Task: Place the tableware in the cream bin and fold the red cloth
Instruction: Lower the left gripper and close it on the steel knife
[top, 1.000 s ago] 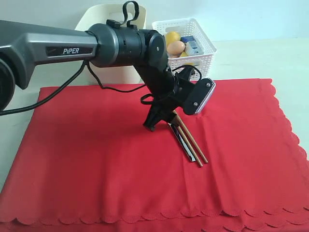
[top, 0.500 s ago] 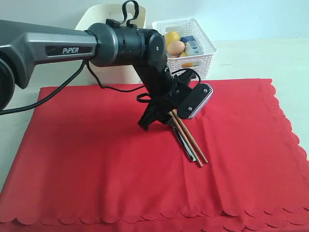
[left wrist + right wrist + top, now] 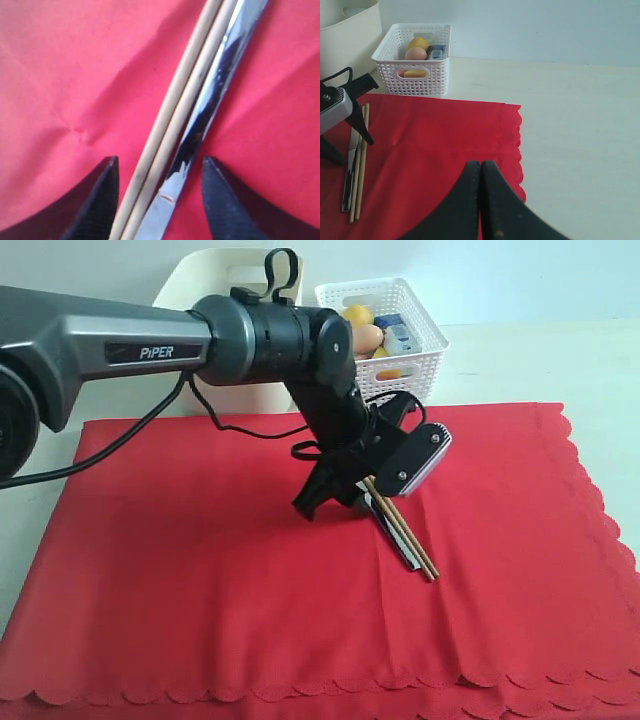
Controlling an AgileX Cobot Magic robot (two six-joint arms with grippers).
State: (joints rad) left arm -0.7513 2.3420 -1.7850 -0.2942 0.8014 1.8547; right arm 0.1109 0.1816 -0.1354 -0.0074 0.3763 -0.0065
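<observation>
Pickup step: pair of wooden chopsticks point(image 3: 181, 100) and metal knife point(image 3: 215, 90), mid red scalloped cloth point(image 3: 180, 570), straddled by open left gripper point(image 3: 159, 165). Closure needed next, then carry to tall cream plastic bin point(image 3: 190, 280) behind cloth. Right gripper point(image 3: 481, 165) closed, empty.

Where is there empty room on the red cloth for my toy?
Bare red cloth lies left of the left tool, along the scalloped front edge, and right of the chopsticks. The middle is crowded: the tool straddles the chopsticks and knife.

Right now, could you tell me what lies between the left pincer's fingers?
The left pincer straddles the wooden chopsticks and the metal knife, side by side on the red cloth; the left wrist view shows it.
</observation>
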